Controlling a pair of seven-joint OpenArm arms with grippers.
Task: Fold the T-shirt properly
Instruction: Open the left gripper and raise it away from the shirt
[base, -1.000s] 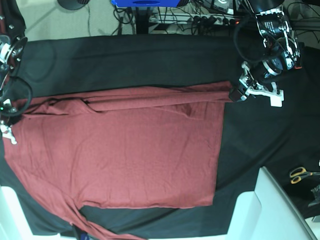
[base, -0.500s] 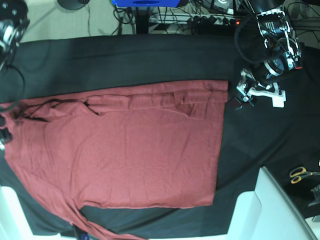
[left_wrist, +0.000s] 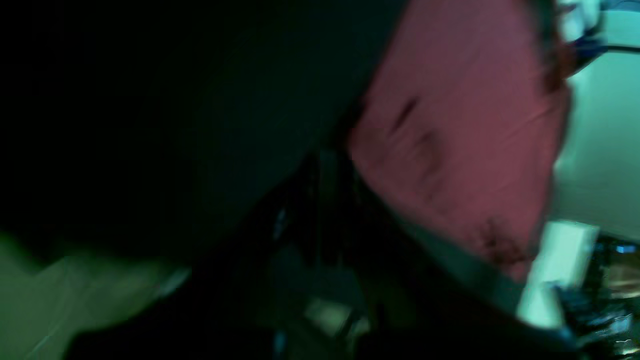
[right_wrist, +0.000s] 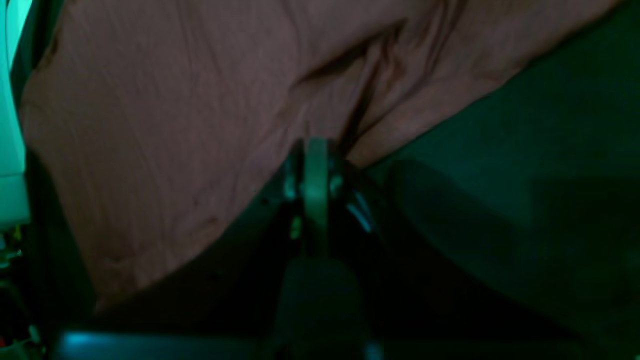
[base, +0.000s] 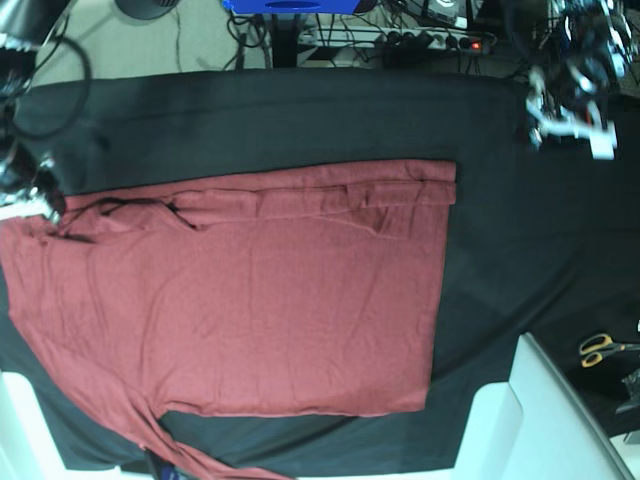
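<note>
You see the brick-red long-sleeved knit T-shirt (base: 240, 300) lying flat; left tool (base: 545, 110) and right tool (right_wrist: 316, 150) are both closed, empty, beside it.

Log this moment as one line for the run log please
phase: first sleeve fold laid | T-shirt: flat on black cloth | left gripper: shut, clear of shirt | right gripper: shut, at shirt edge

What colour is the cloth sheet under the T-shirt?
Plain black cloth sheet, clearest in the base view.
</note>
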